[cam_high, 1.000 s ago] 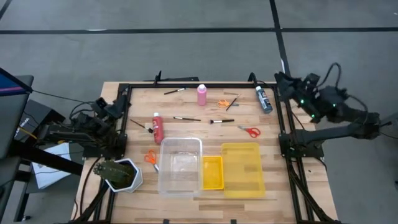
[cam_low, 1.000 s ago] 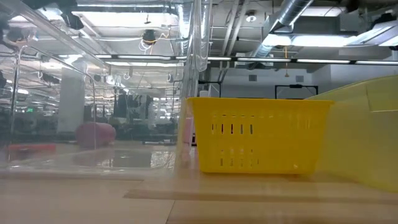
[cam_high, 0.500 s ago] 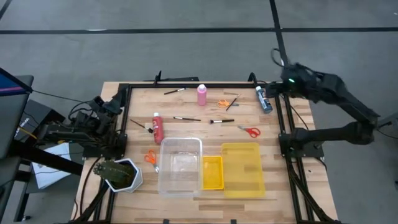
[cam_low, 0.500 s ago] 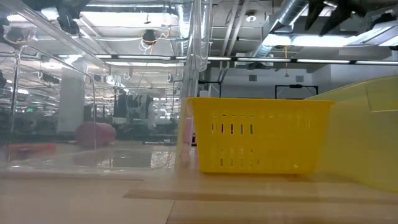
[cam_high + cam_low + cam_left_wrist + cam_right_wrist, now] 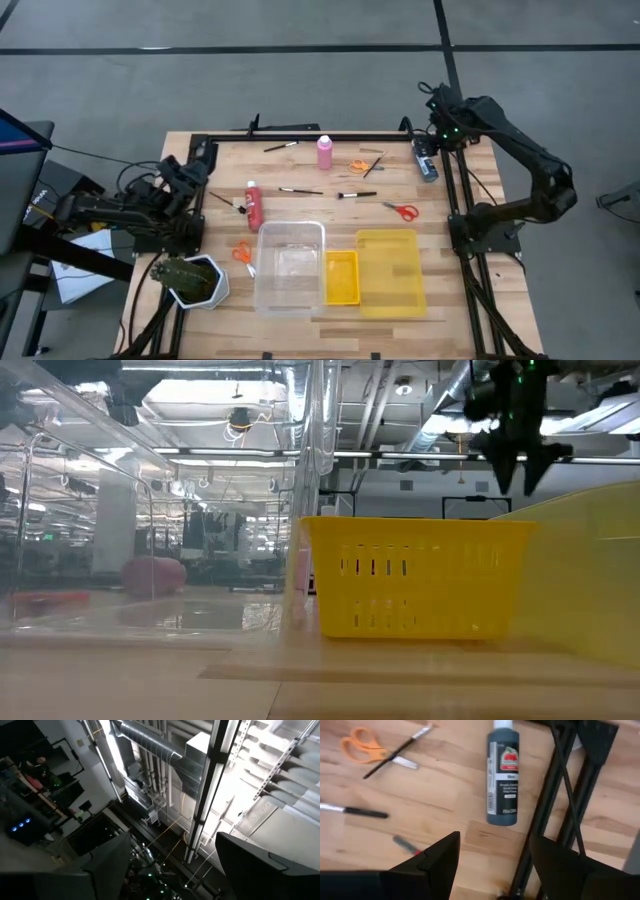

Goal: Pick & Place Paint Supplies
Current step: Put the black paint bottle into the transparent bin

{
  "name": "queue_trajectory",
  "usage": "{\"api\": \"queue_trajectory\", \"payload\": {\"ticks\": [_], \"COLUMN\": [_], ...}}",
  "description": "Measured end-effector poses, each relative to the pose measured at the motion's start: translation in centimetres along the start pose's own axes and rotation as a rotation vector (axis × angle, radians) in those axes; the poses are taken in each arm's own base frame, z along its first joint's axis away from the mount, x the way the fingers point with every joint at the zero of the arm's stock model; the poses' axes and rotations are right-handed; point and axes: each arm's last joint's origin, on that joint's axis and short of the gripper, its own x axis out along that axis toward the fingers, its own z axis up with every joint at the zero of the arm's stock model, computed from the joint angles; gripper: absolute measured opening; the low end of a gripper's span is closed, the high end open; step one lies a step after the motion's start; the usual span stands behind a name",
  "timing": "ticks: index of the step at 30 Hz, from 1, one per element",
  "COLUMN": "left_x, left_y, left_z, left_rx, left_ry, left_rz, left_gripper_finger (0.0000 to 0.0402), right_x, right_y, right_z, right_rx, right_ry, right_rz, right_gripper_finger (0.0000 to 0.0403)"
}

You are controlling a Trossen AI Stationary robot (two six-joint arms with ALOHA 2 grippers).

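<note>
Right claw (image 5: 492, 857), jaws wide and empty, hangs over the blue bottle (image 5: 502, 777) at two o'clock; the frame rail (image 5: 550, 805) beside it could snag a finger.

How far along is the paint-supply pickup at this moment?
Nothing is done: the clear bin and yellow bins look empty. The right gripper, jaws open, hovers by the dark blue paint bottle. The pink bottle, red bottle, brushes and scissors lie on the table.
</note>
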Motion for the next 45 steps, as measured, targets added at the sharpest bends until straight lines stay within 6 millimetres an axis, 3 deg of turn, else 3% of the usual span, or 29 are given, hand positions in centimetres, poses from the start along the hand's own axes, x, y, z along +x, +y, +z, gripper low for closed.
{"api": "queue_trajectory", "payload": {"ticks": [9, 22, 45], "left_x": [0.3, 0.3, 0.3], "left_y": [0.2, 0.2, 0.2], "left_z": [-0.6, -0.6, -0.6], "left_rx": [-0.006, -0.004, -0.005], "left_ry": [-0.008, -0.027, -0.027], "left_rz": [0.034, 0.061, 0.06], "left_gripper_finger": [0.0287, 0.0287, 0.0287], "right_x": [5.6, 11.5, 15.2], "right_y": [-0.5, 0.7, 1.2], "right_z": [-0.7, 0.8, -0.5], "right_rx": [0.031, -0.046, -0.068], "right_ry": [0.038, 0.144, 0.081], "right_rz": [0.04, -0.09, -0.205], "right_gripper_finger": [0.0235, 0.0235, 0.0236]}}
